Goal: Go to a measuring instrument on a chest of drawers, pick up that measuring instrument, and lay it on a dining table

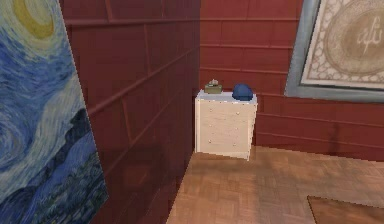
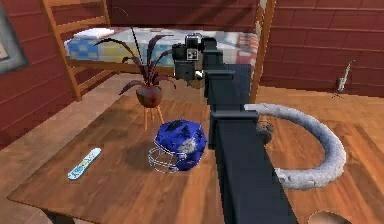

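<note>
Here your arm (image 2: 235,130) reaches far out past the blue helmet (image 2: 182,143) on the table (image 2: 110,130), gripper (image 2: 186,66) near the potted plant (image 2: 148,80); you cannot tell whether it holds anything.

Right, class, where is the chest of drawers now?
In the forward view, just right of the middle, the cream chest of drawers stands against the red wall, with a small dark object and a blue rounded thing on top.

Pale chest of drawers (image 1: 225,125) stands on wood floor (image 1: 250,190). On its top is a small dark object (image 1: 213,88), with a blue rounded object (image 1: 243,92) just beside it at 3 o'clock.

Wooden table (image 2: 110,130) carries a blue helmet (image 2: 180,145). A potted plant (image 2: 148,92) is at the helmet's 11 o'clock, and a pale blue strip (image 2: 84,163) at its 8 o'clock.
</note>
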Robot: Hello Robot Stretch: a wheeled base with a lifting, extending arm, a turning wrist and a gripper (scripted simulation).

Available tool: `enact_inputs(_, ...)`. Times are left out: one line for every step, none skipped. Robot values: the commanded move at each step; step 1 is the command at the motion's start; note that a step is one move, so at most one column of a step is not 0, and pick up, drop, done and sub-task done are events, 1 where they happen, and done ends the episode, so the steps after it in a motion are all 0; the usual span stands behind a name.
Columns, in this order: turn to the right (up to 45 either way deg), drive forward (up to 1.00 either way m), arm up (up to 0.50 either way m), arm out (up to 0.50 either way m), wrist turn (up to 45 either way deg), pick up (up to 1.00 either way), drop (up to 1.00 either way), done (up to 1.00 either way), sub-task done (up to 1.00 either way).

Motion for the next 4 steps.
enact_inputs(0.0, 0.00, 0.00, 0.00, 15.0, 0.00, 0.00, 0.00, 0.00)
enact_inputs(0.0, 0.00, -0.14, 0.00, 0.0, 0.00, 0.00, 0.00, 0.00)
enact_inputs(0.0, 0.00, -0.32, 0.00, 0.0, 0.00, 0.00, 0.00, 0.00)
enact_inputs(0.0, 0.00, 0.00, 0.00, 0.0, 0.00, 1.00, 0.00, 0.00)
